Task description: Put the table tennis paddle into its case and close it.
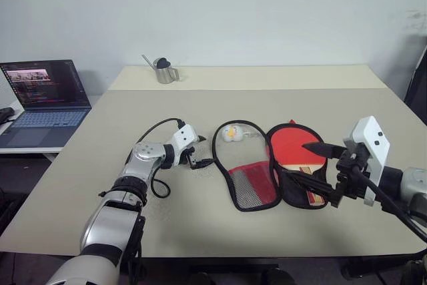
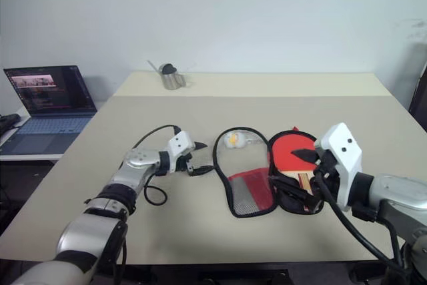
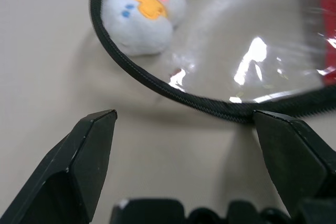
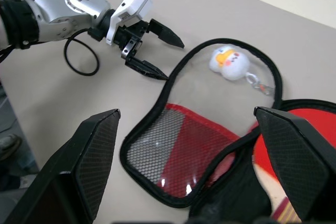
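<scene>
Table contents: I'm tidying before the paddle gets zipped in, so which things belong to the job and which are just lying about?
Belong to the job:
- table tennis paddle, lying in the open case
- case, spread open
- small plush charm on the case's zip pull
- left tool, open beside the case's edge
- right tool, open above the paddle

Lying about:
- metal watering can
- laptop on a side table

The scene is bright and evenly lit, with soft, weak shadows on the beige counter (image 1: pixel 280 91). White glare spots lie on the clear plastic window of the open red fabric case (image 3: pixel 252 61). Close up, the black fingers (image 3: pixel 86 156) look slightly blurred.
</scene>
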Available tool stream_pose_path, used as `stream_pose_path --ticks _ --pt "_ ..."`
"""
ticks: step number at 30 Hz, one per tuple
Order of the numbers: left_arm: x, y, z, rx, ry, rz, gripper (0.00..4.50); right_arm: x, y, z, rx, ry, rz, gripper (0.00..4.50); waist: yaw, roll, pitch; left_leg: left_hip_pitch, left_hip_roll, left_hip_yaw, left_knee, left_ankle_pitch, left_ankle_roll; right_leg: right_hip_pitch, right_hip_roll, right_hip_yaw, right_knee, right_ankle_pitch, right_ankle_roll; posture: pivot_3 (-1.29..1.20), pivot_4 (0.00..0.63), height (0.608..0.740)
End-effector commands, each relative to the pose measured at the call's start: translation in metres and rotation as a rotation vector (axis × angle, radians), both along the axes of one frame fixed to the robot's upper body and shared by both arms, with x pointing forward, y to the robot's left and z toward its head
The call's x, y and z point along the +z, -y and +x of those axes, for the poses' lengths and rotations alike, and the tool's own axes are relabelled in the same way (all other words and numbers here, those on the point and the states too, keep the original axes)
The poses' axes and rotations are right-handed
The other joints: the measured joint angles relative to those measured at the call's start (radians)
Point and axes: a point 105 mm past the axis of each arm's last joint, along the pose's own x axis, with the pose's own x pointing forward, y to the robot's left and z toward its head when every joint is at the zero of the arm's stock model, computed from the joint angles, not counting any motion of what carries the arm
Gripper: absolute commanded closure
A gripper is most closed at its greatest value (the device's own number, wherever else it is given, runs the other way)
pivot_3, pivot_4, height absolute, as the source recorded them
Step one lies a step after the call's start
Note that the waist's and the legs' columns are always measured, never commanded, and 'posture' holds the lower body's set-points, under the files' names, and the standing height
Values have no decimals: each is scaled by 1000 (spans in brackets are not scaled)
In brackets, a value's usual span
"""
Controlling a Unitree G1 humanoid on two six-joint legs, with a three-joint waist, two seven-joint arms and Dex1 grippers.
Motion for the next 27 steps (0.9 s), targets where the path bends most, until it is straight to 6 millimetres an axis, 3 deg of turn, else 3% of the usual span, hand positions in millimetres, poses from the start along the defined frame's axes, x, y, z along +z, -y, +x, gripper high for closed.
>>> stream_pose_path --ticks 1,6,12,19,22,25,27 --pt "23 -10 3 6 35 -49 0 5 -1 -4 17 34 14 19 0 0 0 0 0 0 0 0 0 0 0 0 0 0 0 0 150 740" --pt "20 -4 4 2 37 -54 0 6 -2 -4 24 33 21 19 5 0 0 0 0 0 0 0 0 0 0 0 0 0 0 0 150 740" --pt "2 26 1 -36 13 -72 0 8 -1 -2 22 33 28 19 18 -1 0 0 0 0 0 0 0 0 0 0 0 0 0 0 150 740" --pt "3 63 1 -86 15 -146 0 10 0 -1 15 41 31 19 21 -1 1 -1 0 0 1 0 0 0 0 0 0 0 0 0 150 740" --pt "26 104 -8 -219 65 -245 0 12 2 -2 4 46 33 19 23 -2 1 -1 0 0 1 0 0 1 0 0 0 0 0 0 150 740" --pt "70 161 -31 -406 89 -433 0 13 7 -5 -17 46 31 19 36 -3 2 -4 -1 -1 2 0 0 0 -1 -1 -1 1 1 0 150 740" --pt "83 185 -46 -484 69 -498 0 14 10 -6 -31 47 29 19 43 -3 2 -6 -1 -1 4 0 0 0 -2 -1 -3 2 3 0 150 740"
